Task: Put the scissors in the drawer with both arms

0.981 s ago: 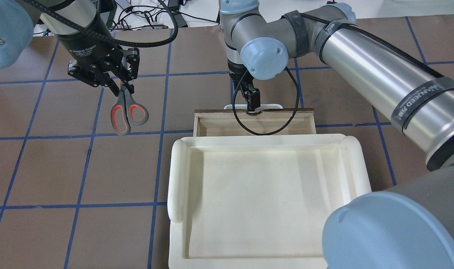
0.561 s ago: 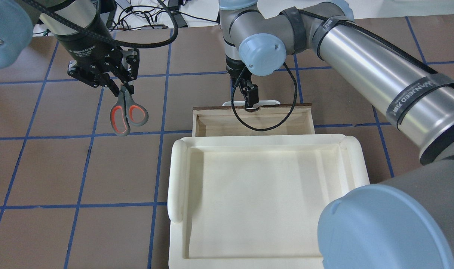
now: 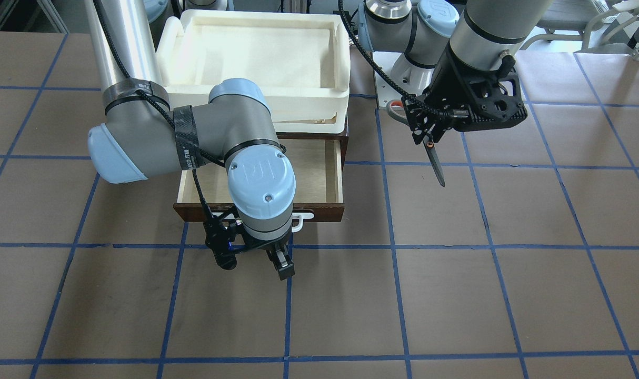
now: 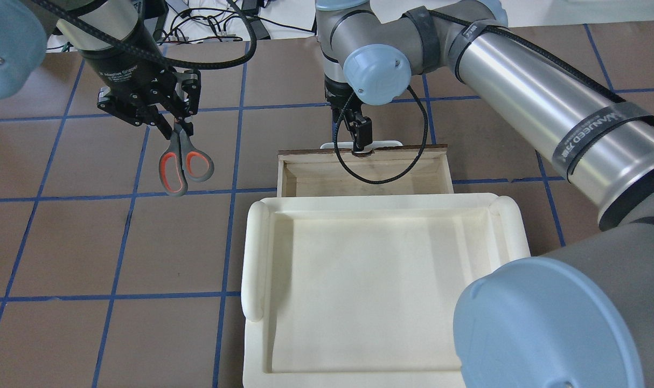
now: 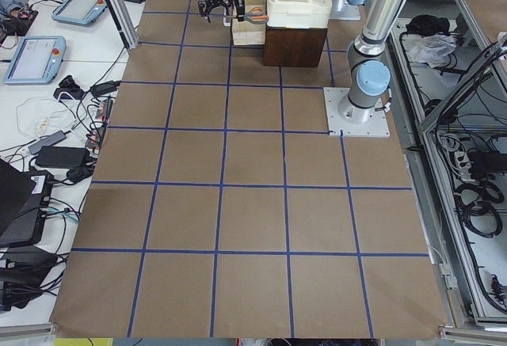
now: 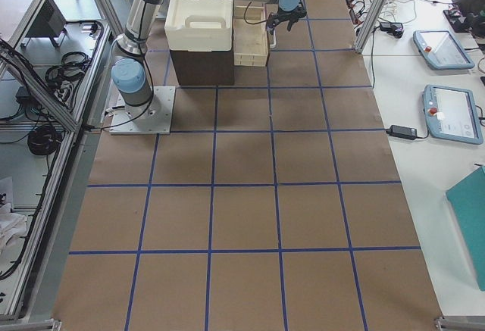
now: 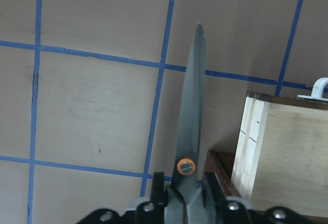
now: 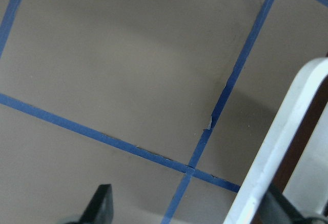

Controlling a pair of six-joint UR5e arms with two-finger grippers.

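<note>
Scissors (image 4: 185, 161) held above counter (image 4: 63, 242), clamped near pivot in left tool (image 4: 172, 127). Finger loops toward robot, shut blades pointing away. Position: well apart from drawer (image 3: 325, 213), on robot's left. Drawer pulled out from beneath cream tray (image 4: 254, 258), pale interior exposed. Right tool (image 3: 280, 263) at white handle (image 3: 302, 215), fingers spread wide, bar between them.

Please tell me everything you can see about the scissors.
The scissors are a small pair: dark grey handles lined orange-red inside the loops, slim dark blades closed together, an orange pivot screw. The left gripper clamps them behind the pivot and holds them off the table. Handles point toward the robot, blades away from it. They hang to the left of the open drawer, not over it; nothing else touches them.
</note>
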